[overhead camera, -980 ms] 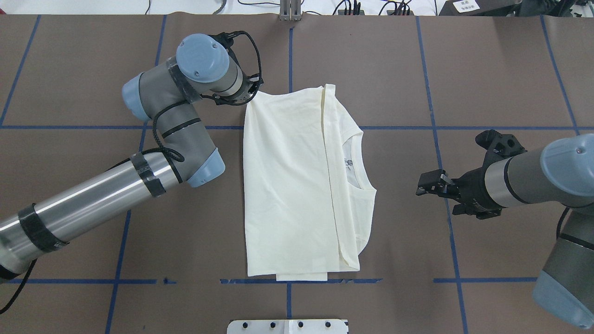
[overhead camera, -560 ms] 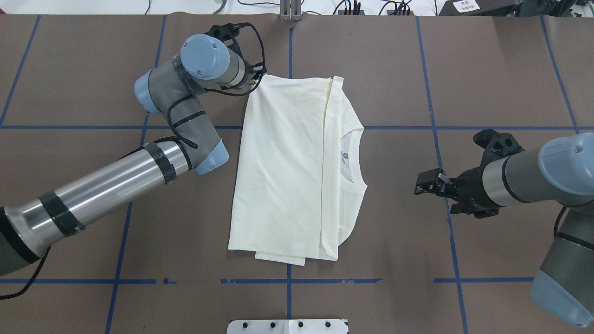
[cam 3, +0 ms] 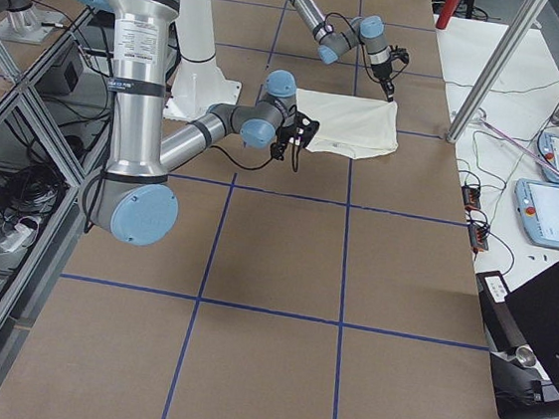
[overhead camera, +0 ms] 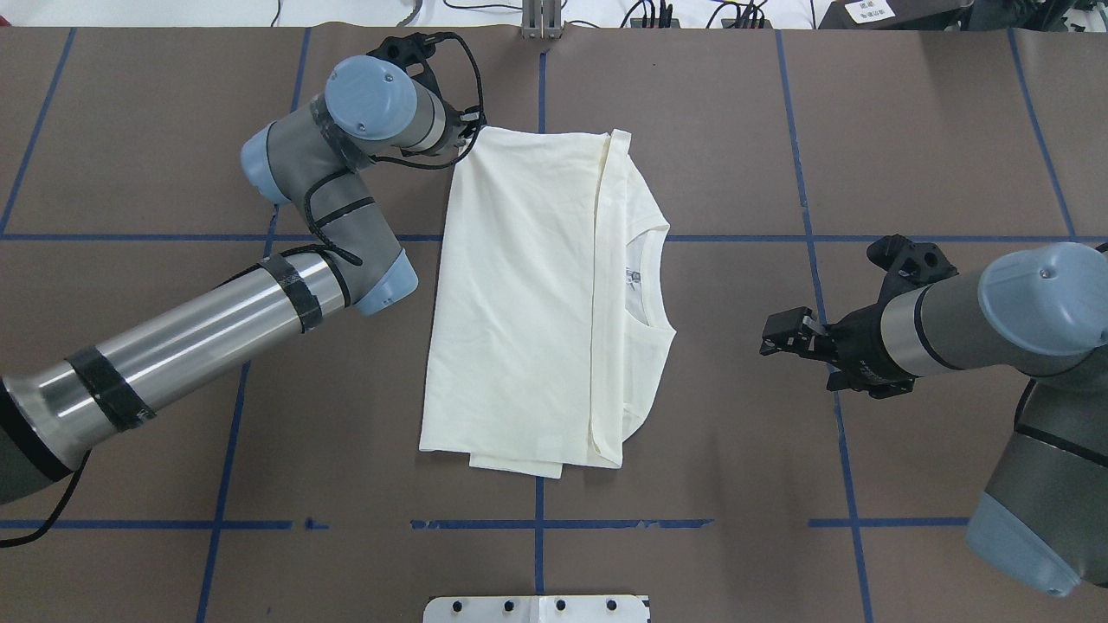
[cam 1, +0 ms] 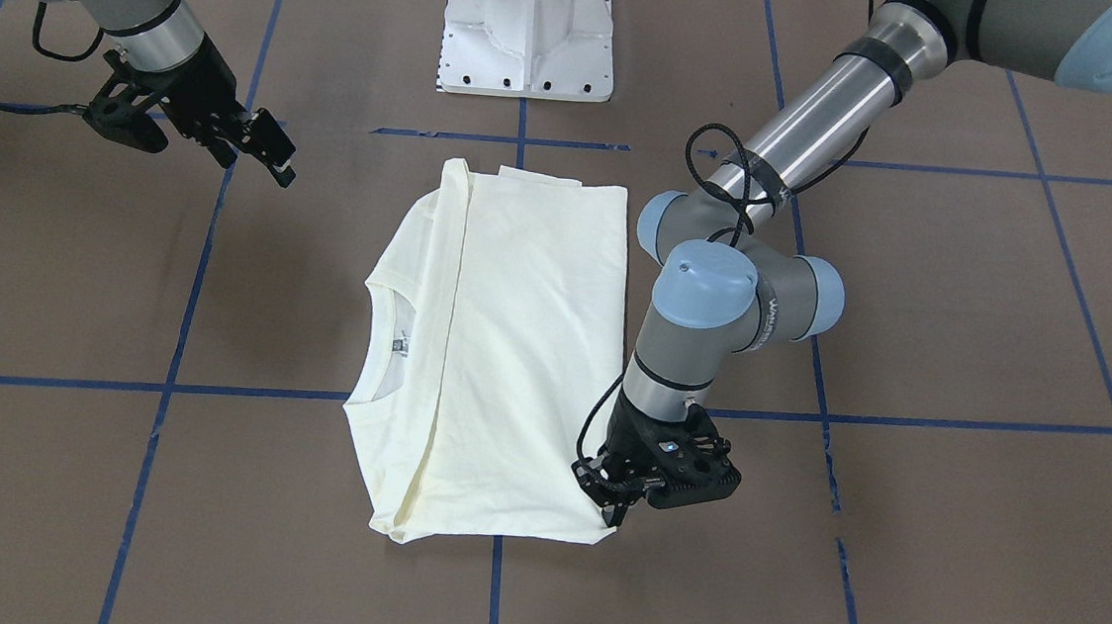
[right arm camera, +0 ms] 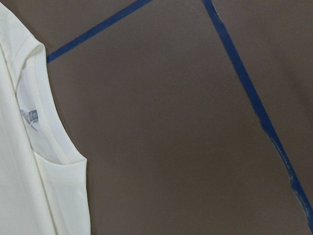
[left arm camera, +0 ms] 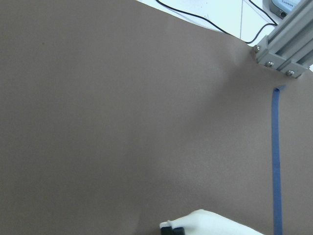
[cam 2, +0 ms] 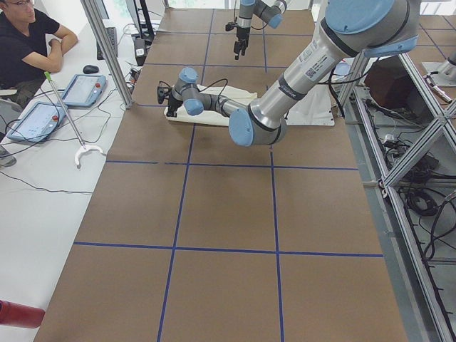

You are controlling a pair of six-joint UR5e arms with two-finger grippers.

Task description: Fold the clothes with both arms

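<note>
the shirt (overhead camera: 528, 294) has slid slightly farther from the robot, drawn by the left tool (cam 1: 611, 515) clamped on its far left corner. bare counter (overhead camera: 909, 130) surrounds it. its long axis runs near-to-far, neckline toward the right tool (overhead camera: 773, 339), which hangs well apart, jaws apart.

A folded shirt (overhead camera: 537, 303) is laid flat on the table (overhead camera: 909, 130), and everything else is placed relative to it. Its neckline (overhead camera: 653, 281) is turned toward the robot's right. The left gripper (cam 1: 613, 517) is set at the shirt's far left corner, touching the cloth. The right gripper (overhead camera: 775, 336) is held to the shirt's right, well apart, level with the neckline. The pedestal (cam 1: 529, 27) is found on the robot's side of the shirt. A person (cam 2: 28, 43) is seated beyond the shirt's far edge, past the table.
</note>
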